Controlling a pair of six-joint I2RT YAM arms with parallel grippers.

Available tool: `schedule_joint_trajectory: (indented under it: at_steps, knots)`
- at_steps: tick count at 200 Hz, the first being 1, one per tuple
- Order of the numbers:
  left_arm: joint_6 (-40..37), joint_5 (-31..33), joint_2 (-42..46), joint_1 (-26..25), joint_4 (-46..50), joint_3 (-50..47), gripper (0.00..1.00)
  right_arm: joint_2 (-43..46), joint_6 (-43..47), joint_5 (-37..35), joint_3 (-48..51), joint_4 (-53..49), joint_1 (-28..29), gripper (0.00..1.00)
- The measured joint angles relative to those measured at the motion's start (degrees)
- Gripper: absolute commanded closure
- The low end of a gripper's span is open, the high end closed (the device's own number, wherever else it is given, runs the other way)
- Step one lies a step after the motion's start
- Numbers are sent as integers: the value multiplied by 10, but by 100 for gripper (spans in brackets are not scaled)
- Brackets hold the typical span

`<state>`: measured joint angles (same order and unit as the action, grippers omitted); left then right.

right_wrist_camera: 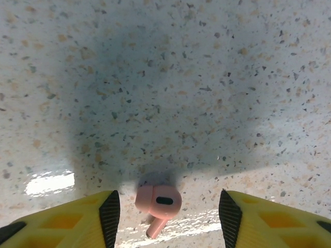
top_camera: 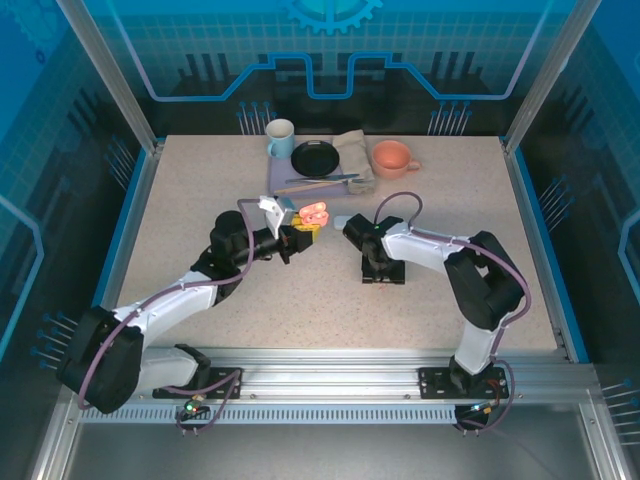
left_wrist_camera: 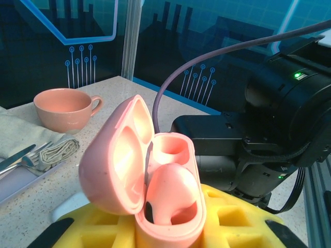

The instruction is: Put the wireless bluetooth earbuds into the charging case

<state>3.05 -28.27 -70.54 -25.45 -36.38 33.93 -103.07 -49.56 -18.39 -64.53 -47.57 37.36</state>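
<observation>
case: salmon-pink charging case, lid swung open, held up off the tabletop
left gripper: jaws closed on the case's lower body, yellow pads on both flanks
seated earbud: pink, sits in the case's nearer well
empty well: just behind the seated bud, looks free
right gripper: right of the case and nearer the arm bases, pointing straight down
right jaws: open, one pad on each side of the loose bud, neither pad touching it
loose earbud: pink, lying on its side on the tabletop, right of the case and below it, stem toward the wrist camera
handling (judgement): tiny, very light, hard glossy shell; rigid, rounded, slippery; likely to skate or flip if one pad lands first
grip point (judgement): pinch across the bulb head, centred; leave the stem free so it can lead into the well
force (judgement): light squeeze is enough; a hard one would probably squirt it out
risk: no view shows how the stem lines up with the empty well
</observation>
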Motion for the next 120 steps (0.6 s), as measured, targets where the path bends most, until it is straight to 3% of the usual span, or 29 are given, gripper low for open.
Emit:
schedule_joint_trajectory:
  at_steps: [120]
  knots:
    - [0,0,1,3,0,-1,100,-12,-19,4,5,16,-1,57]
